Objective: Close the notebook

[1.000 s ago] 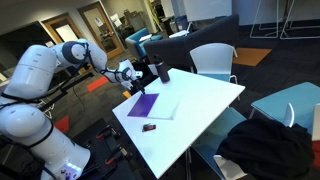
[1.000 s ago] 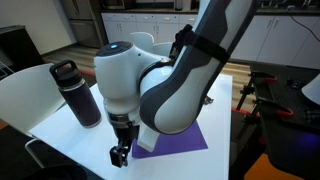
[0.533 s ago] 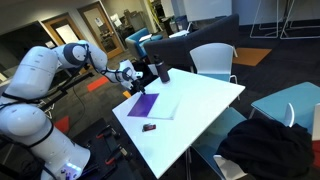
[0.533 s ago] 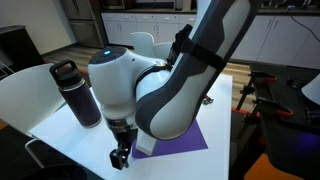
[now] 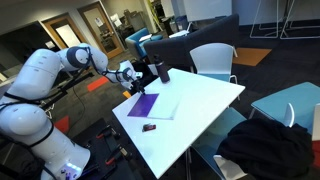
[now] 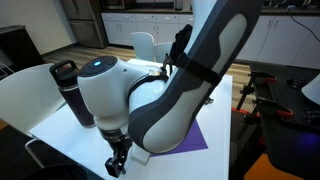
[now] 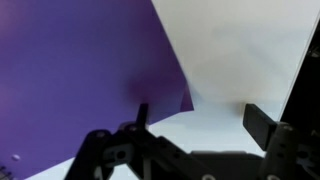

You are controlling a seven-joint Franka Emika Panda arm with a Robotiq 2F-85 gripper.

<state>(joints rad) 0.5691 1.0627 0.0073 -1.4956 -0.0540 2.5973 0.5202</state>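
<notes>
The notebook lies open and flat on the white table (image 5: 205,100). Its purple cover (image 5: 143,103) is beside its white page (image 5: 166,106). In an exterior view only the purple part (image 6: 188,137) shows behind the arm. In the wrist view the purple cover (image 7: 80,70) fills the left and the white page (image 7: 240,45) the upper right. My gripper (image 7: 200,125) is open and empty, just off the cover's corner. It shows at the notebook's far end in one exterior view and at its near side in the other.
A dark cylindrical bottle (image 5: 163,72) (image 6: 78,93) stands on the table near the notebook. A small dark red-tipped object (image 5: 149,127) lies toward the table's front. Chairs (image 5: 213,61) surround the table. My arm's bulk (image 6: 170,90) hides much of the table.
The arm has shifted and the gripper has sunk lower toward the table edge by the notebook. The notebook, bottle and small object have not moved.
</notes>
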